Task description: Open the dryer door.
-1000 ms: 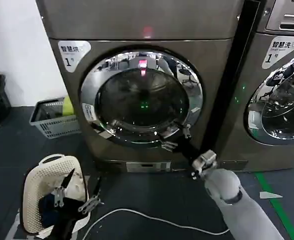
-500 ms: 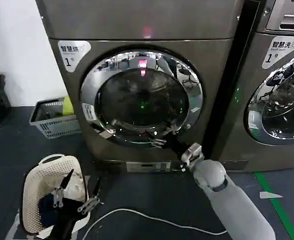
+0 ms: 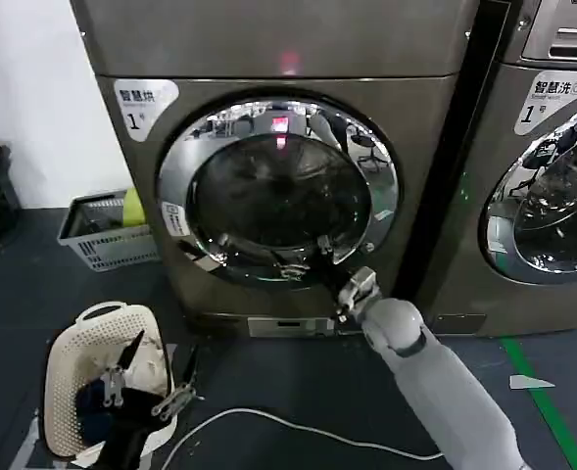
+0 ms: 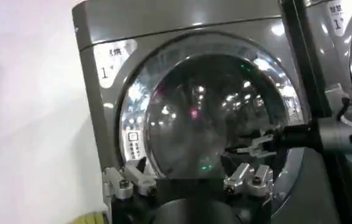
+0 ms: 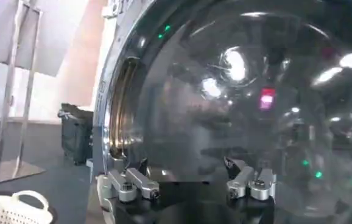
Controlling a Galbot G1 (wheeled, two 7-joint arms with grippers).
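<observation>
Dryer door: I see the dryer door shut on the front of the left machine, its chrome ring around dark glass; it also shows in my left wrist view and close up in my right wrist view.
Right end effector: my right end effector is up against the lower part of the door, at the bottom of the glass near the chrome ring; its fingers stand spread wide with nothing between them, and it shows side-on from the left wrist.
Left end effector: my left end effector hangs low at my left, over the white basket on the floor, fingers spread wide and empty.
Surroundings: a grey crate sits beside the machine, a white cable runs across the floor, and a second machine stands to the right.
</observation>
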